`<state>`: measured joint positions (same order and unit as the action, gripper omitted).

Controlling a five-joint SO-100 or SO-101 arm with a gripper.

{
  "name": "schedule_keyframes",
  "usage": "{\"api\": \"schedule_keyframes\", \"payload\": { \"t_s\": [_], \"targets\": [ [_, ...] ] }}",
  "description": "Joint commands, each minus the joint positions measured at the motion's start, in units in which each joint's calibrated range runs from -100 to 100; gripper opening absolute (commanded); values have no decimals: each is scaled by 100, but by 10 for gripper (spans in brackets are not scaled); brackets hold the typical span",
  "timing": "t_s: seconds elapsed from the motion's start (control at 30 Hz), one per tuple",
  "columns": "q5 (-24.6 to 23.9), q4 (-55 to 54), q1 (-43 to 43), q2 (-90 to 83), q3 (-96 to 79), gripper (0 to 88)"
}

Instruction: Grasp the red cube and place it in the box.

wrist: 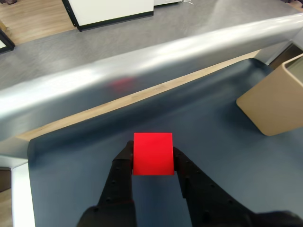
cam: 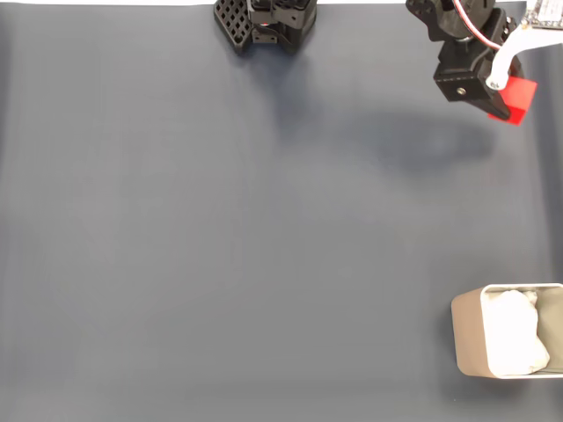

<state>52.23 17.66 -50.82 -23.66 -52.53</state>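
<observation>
Showing the task at its midpoint: the hand (wrist: 152, 158) is closed on the red cube (wrist: 152, 153), one finger against each side face in the wrist view. In the fixed view the red cube (cam: 519, 99) appears carried near the upper right corner, apparently clear of the grey bench (cam: 264, 246). The grasp is judged complete. Transport and release remain, since the box (cam: 471, 338) sits well apart at the lower right, holding only its white lining (cam: 515, 338).
</observation>
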Motion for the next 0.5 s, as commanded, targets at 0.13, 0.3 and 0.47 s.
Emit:
{"api": "schedule_keyframes", "payload": {
  "t_s": [0.13, 0.3, 0.47],
  "targets": [
    [20, 217, 494, 70, 864, 3],
    [15, 365, 771, 269, 1312, 3],
    [15, 447, 1005, 486, 1731, 3]
  ]
}}
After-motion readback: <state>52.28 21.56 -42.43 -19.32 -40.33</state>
